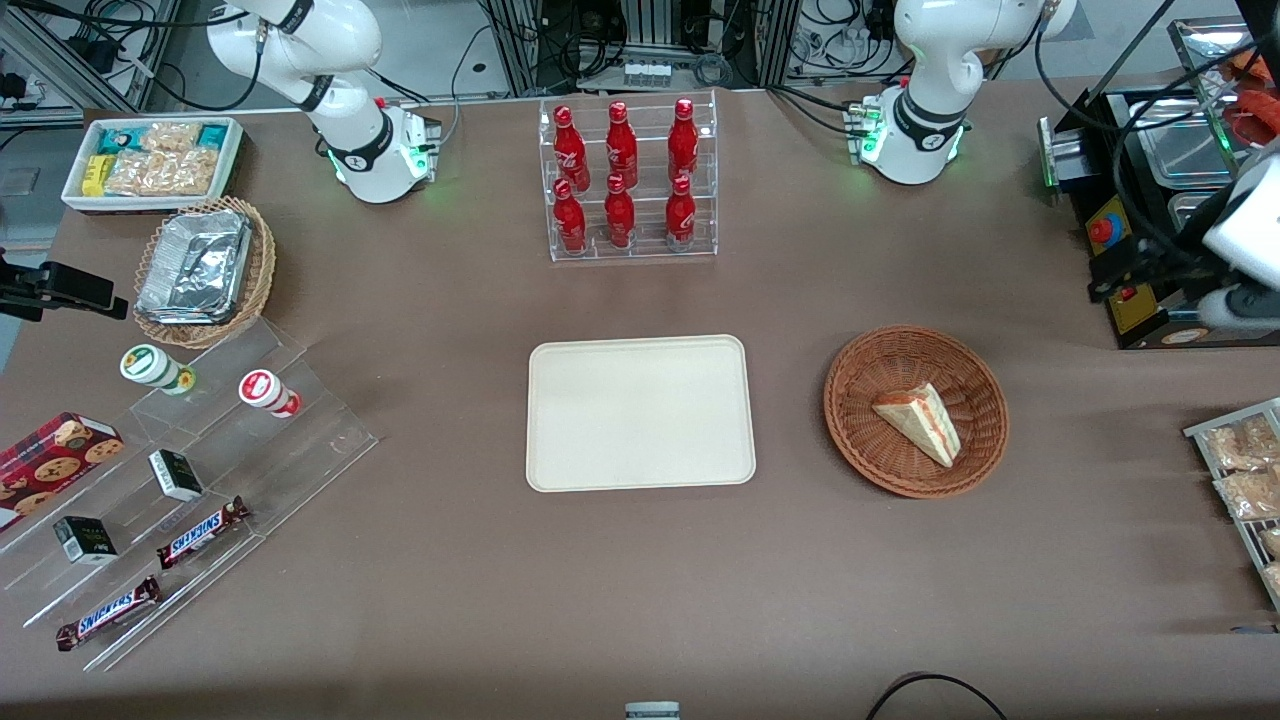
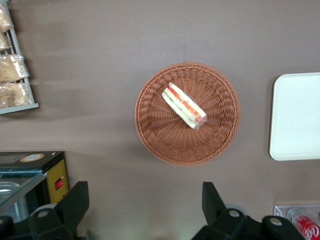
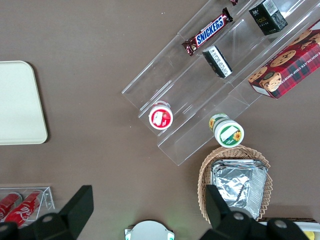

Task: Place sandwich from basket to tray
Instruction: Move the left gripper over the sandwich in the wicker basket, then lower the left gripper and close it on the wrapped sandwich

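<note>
A wide counter with a flat brown cloth cover fills nearly the whole scene under even light. Above its upper edge stand grey metal frames with many black cables.

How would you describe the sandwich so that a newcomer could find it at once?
Start at the cream tray in the middle of the brown table; beside it, toward the working arm's end, lies a round reddish-brown wicker basket. The sandwich lies in it: a pale bread wedge with red and green filling, the only thing in that basket. The open tool is high above the basket.
</note>
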